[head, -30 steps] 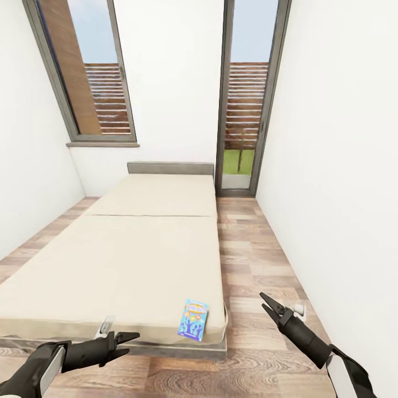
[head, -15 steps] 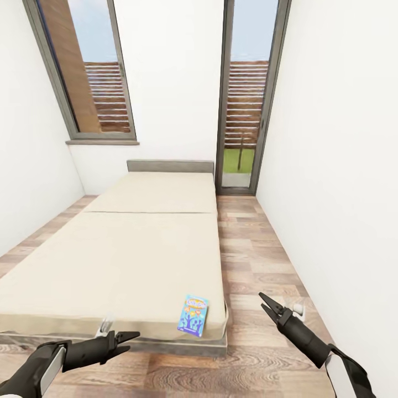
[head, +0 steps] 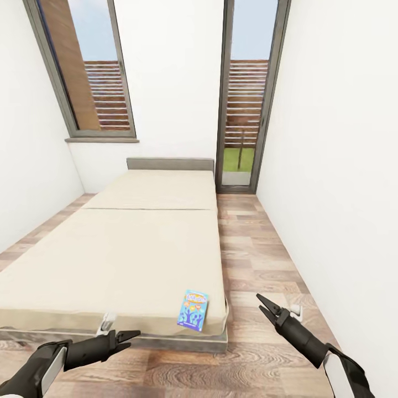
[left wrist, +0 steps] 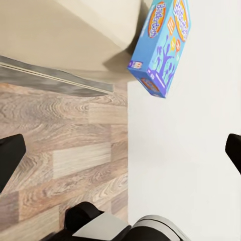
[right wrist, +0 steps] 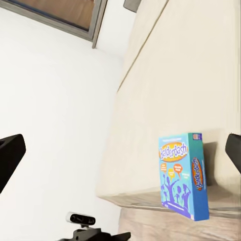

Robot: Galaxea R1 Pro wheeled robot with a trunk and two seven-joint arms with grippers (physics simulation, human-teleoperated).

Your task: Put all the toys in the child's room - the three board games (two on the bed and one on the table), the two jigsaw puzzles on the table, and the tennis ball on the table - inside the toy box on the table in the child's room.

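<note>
The left gripper (head: 128, 337) hovers low over the wood floor (head: 260, 249) in front of the bed (head: 127, 249), its fingers spread and empty. A blue board game (head: 193, 310) lies flat on the mattress's near right corner. Right of it, the right gripper (head: 263, 307) hangs above the floor, likewise spread, holding nothing.
</note>
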